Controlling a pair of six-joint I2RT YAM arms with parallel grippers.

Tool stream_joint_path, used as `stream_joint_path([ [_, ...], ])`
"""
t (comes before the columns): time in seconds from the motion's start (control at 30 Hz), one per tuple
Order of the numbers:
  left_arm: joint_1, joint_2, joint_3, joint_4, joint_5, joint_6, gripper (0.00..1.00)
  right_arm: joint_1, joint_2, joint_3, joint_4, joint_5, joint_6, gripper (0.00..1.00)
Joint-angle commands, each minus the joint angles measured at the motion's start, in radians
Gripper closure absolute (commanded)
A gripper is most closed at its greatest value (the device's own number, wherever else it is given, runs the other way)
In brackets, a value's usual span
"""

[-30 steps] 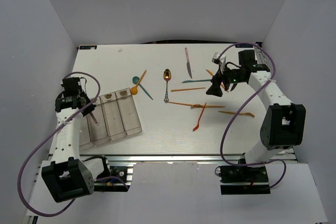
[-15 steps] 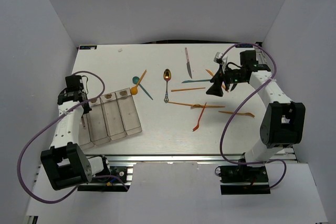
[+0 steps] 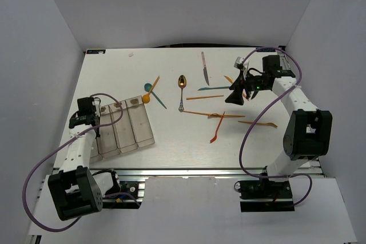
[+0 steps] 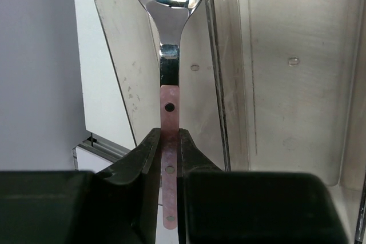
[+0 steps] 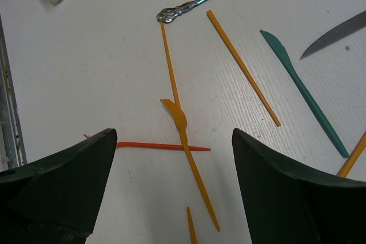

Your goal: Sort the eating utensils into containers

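My left gripper [image 4: 169, 141] is shut on the thin copper-pink handle of a silver-bowled spoon [image 4: 170, 67]. The spoon points down into the leftmost of the clear containers [image 3: 141, 127], whose wall [image 4: 222, 84] runs beside it. In the top view the left gripper [image 3: 91, 121] hangs over that row's left end. My right gripper [image 5: 173, 138] is open above the scattered eating utensils, nothing between its fingers. Under it lie an orange fork [image 5: 189, 152] and a red-orange stick [image 5: 163, 147]. In the top view the right gripper [image 3: 235, 96] sits at the right of the pile.
Loose on the table are a gold spoon [image 3: 182, 87], a dark-bladed knife [image 3: 204, 68], a teal knife [image 5: 303, 92], a long orange stick [image 5: 243, 67], and a teal spoon [image 3: 150, 88] next to an orange piece [image 3: 146, 98]. White walls enclose the table on three sides.
The left arm has drawn in toward the near edge, carrying the spoon over the leftmost bin. The right arm has barely moved.
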Motion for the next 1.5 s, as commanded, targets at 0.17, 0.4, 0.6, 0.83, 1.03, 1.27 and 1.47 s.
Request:
stream_joint_path([
  [0.17, 0.003, -0.056, -0.044, 0.047, -0.028, 0.001, 0.76, -0.006, -0.001, -0.007, -0.011, -0.037, -0.017, 0.11],
  [0.4, 0.003, -0.088, -0.043, 0.041, -0.034, -0.025, 0.41, -0.005, -0.004, -0.001, -0.031, -0.031, -0.036, 0.11],
  [0.6, 0.003, -0.102, 0.037, 0.024, -0.011, -0.054, 0.33, -0.005, -0.001, 0.01, -0.042, -0.017, -0.028, 0.11],
  [0.83, 0.003, -0.062, 0.327, -0.019, 0.379, -0.365, 0.12, -0.003, 0.042, 0.068, 0.026, 0.15, 0.128, 0.11],
  [1.03, 0.003, 0.024, 0.468, -0.007, 0.637, -0.569, 0.1, 0.006, 0.13, 0.204, 0.098, 0.406, 0.317, 0.12],
  [1.27, -0.048, 0.021, 0.393, 0.099, 0.792, -0.712, 0.06, 0.093, 0.223, 0.34, 0.078, 0.548, 0.406, 0.12],
  [1.47, -0.194, 0.044, 0.354, 0.133, 0.757, -0.726, 0.06, 0.186, 0.289, 0.412, 0.064, 0.63, 0.562, 0.13],
])
